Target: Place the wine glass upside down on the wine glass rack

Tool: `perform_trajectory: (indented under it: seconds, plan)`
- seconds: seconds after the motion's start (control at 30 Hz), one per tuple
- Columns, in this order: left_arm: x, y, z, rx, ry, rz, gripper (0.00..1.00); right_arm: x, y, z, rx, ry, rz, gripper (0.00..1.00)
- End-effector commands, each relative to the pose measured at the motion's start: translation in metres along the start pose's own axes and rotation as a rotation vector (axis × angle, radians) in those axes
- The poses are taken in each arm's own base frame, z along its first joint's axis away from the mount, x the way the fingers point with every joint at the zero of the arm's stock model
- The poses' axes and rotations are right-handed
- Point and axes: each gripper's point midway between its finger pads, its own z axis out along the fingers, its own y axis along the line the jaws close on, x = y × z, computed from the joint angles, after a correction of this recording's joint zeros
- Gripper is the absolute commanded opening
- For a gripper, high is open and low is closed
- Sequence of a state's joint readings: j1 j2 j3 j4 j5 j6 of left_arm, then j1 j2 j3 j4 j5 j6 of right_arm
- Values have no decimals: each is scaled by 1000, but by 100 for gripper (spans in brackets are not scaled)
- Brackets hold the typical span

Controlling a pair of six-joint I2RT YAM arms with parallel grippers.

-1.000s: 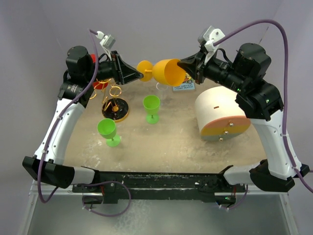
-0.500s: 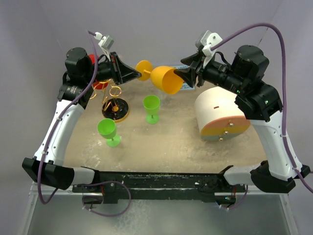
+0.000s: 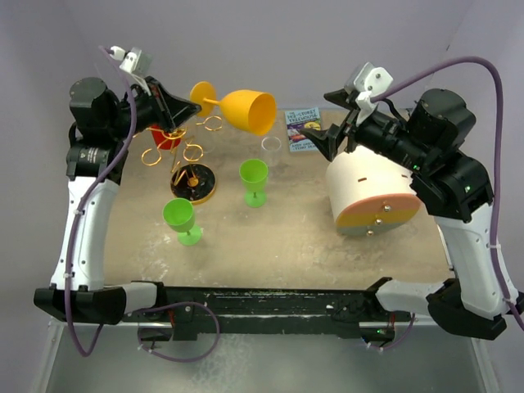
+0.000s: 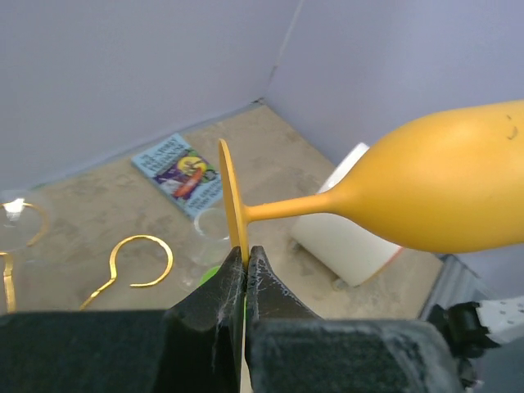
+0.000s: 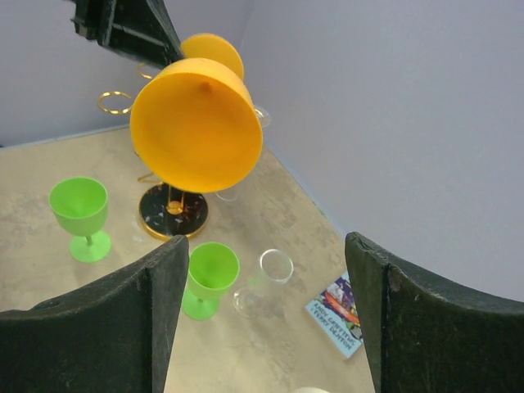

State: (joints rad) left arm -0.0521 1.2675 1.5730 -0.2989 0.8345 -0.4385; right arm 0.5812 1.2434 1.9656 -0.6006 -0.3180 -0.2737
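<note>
Two fingers of the left gripper (image 4: 244,255) pinch the foot rim of the orange wine glass (image 3: 237,109), holding it sideways in the air above the wine glass rack (image 3: 193,182), bowl mouth toward the right arm. The left arm reaches high over the rack, while the right gripper (image 5: 264,239) hangs spread wide and empty, apart from the bowl. From above, the left gripper hides some rack loops.

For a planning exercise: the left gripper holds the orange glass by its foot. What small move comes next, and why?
Probably rotate the left gripper to turn the orange glass bowl-down: it lies sideways near the rack, with the right gripper open.
</note>
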Motion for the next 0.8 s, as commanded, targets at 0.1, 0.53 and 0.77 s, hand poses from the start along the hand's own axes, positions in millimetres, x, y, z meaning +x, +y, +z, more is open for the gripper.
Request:
perform_trajectory:
  seconds: [0.1,0.53,0.77]
  plan:
    - [-52,18,-52,-359,-81,410,0,18,-6,-5,39,34,-47,84]
    - [-102,47,-180,-973,-132,729,0,85,-18,22,90,221,-60,88]
    - [-119,61,-246,-1282,-133,759,0,128,-23,21,152,306,-72,87]
